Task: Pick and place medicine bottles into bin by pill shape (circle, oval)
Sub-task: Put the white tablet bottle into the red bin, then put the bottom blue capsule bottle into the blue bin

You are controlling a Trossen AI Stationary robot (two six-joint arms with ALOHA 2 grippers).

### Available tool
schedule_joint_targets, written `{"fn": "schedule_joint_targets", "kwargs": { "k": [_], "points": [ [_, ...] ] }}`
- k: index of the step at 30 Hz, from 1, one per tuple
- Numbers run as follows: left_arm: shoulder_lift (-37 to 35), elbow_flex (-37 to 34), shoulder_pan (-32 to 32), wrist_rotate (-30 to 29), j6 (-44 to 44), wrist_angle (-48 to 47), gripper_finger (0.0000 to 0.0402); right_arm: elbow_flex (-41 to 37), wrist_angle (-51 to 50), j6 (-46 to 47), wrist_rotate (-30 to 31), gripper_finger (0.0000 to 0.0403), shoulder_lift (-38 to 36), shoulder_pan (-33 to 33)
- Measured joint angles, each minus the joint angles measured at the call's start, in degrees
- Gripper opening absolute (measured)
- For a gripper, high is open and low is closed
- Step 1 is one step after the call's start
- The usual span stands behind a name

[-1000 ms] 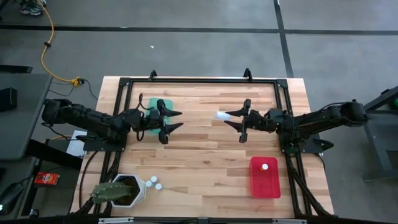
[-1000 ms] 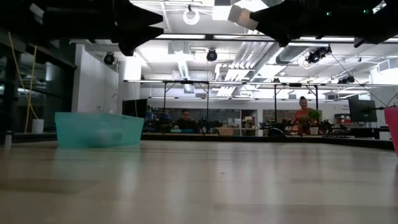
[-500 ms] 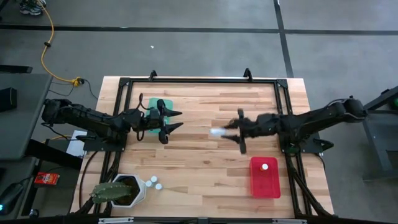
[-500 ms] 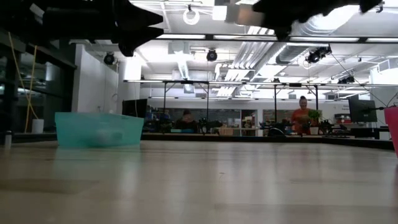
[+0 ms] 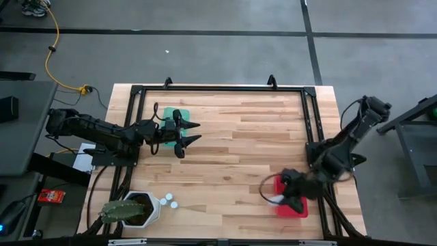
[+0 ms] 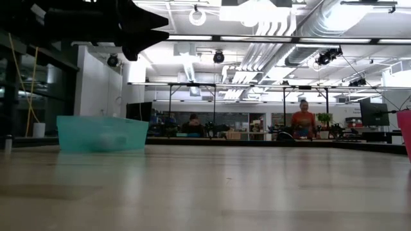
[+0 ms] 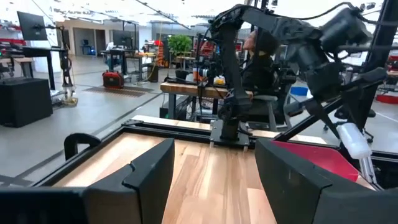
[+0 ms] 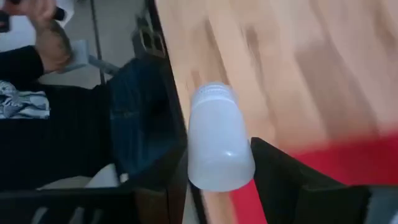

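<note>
My right gripper pinches a medicine bottle at the red bin's near-left edge. Three more bottles sit beside the cactus pot. Farther off, my left gripper hovers spread by the teal bin.

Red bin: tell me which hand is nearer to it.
Right. The right hand hangs at the red bin, holding a bottle; the left hand waits across the table by the teal bin.

Two matte black, multi-jointed arms are seen, built of rounded tubular links. Each ends in a black gripper: the left gripper and the right gripper, with broad, flat-sided, angular fingers.
</note>
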Motion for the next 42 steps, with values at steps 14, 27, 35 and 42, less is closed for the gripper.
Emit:
{"fn": "schedule_joint_targets", "kwargs": {
  "k": [14,27,35,42],
  "points": [
    [0.00,0.00,-0.02,0.07,0.17,-0.44,0.0211,-5.48,-10.44,29.93,2.33,0.0136,0.04,10.07],
    [0.00,0.00,-0.02,0.05,0.17,-0.44,0.0211,-10.04,-9.67,33.10,3.75,0.0158,0.07,9.74],
    [0.00,0.00,-0.02,0.02,0.20,-0.44,0.0211,-9.88,-9.81,30.63,-1.83,0.0248,-0.13,7.74],
    [0.00,0.00,-0.02,-0.02,0.22,-0.44,0.0211,-5.15,-13.10,23.34,1.40,0.0259,-1.61,7.14]
  ]
}}
